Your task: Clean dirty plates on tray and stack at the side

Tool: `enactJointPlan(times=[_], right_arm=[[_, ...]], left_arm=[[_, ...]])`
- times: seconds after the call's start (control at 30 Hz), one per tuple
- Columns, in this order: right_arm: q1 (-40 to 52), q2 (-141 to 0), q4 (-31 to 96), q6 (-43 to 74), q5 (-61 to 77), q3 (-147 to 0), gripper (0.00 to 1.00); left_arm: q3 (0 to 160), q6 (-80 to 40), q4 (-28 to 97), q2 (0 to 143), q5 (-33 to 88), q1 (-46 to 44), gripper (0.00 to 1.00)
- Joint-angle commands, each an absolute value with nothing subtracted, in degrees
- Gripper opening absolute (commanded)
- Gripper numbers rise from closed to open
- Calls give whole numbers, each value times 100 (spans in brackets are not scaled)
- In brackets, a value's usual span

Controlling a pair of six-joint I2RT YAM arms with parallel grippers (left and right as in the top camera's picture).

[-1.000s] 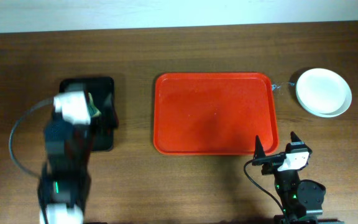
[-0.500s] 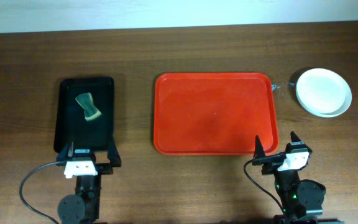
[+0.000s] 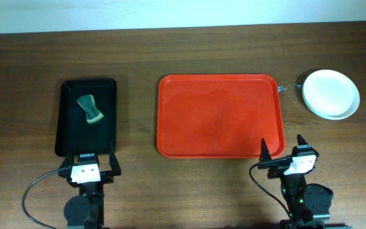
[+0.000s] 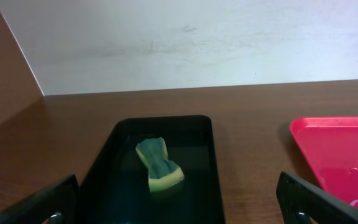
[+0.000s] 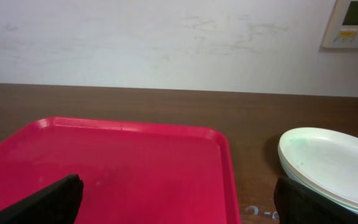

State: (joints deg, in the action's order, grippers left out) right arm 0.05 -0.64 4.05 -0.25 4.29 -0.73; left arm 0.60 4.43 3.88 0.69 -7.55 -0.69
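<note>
The red tray lies bare in the middle of the table; it also shows in the right wrist view and at the right edge of the left wrist view. The plates sit stacked on the table right of the tray, a white one on top; the stack shows in the right wrist view. My left gripper is open and empty at the near end of the black tray. My right gripper is open and empty at the red tray's near right corner.
A green and yellow sponge lies in the black tray; it shows in the left wrist view with the black tray. A pale wall runs along the table's far edge. Small water marks lie between tray and plates.
My left arm has drawn back from over the black tray to the table's near edge, leaving the sponge lying in that tray. The right arm has not moved.
</note>
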Motion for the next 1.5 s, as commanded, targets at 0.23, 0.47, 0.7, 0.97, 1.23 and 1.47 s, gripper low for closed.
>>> enactJointPlan(times=[0.23,0.47,0.7,0.97,1.23,1.47], right_arm=[[47,-21,423,-62,401,-32,99],[47,-21,423,-62,401,-32,99],[47,-21,423,-64,401,-32,99],[47,-21,423,-62,401,-32,99],[47,-21,423,-62,399,-32,99],[47,-21,423,-64,401,-32,99]], left_arm=[[47,115,421,27,-878,-58,99],[47,-89,416,27,-849,-60,99],[47,-86,399,30,-840,-60,99],[49,-86,399,30,-840,-60,99],[47,-86,399,30,-840,-60,99],[47,-86,399,30,-840,-60,99]])
